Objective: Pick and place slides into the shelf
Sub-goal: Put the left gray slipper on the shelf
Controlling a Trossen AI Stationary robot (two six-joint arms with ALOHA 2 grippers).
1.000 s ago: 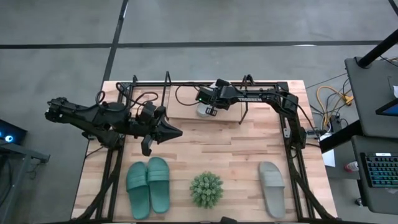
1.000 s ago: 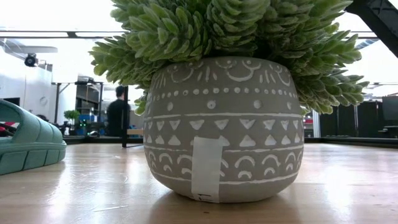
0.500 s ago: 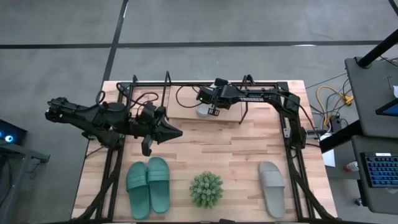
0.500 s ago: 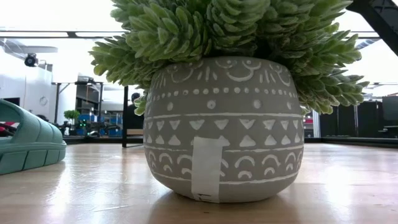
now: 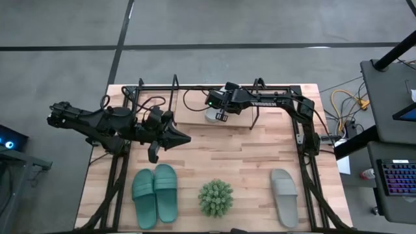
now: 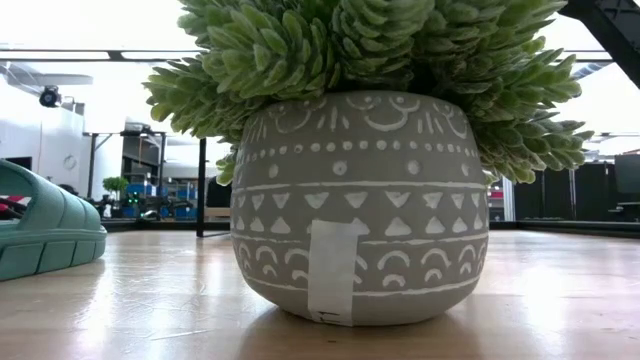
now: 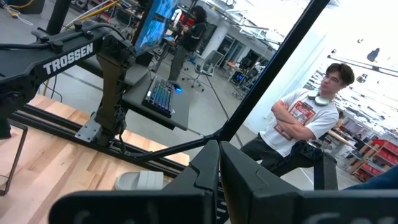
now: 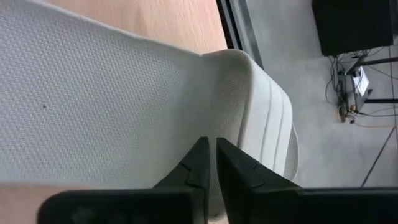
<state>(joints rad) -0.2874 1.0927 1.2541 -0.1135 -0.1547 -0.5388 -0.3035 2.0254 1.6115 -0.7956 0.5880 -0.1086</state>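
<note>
Looking from the near edge, I see the teal pair (image 5: 155, 194) lying side by side on the table (image 5: 247, 162) at the left, the potted plant (image 5: 216, 198) in the middle and one grey slide (image 5: 284, 197) at the right. In the low view the pot (image 6: 360, 205) fills the middle, with a teal slide (image 6: 45, 235) at its left. Farther back my left gripper (image 5: 181, 138) hangs over bare wood left of centre, fingers (image 7: 211, 177) pressed together on nothing. At the far edge stands the shelf (image 5: 214, 101), and my right gripper (image 5: 220, 115) is over its board at the second grey slide (image 5: 212, 114); its wrist view shows its fingers (image 8: 205, 165) nearly together against that slide's ribbed surface (image 8: 124, 106), but I cannot tell whether they grip it
</note>
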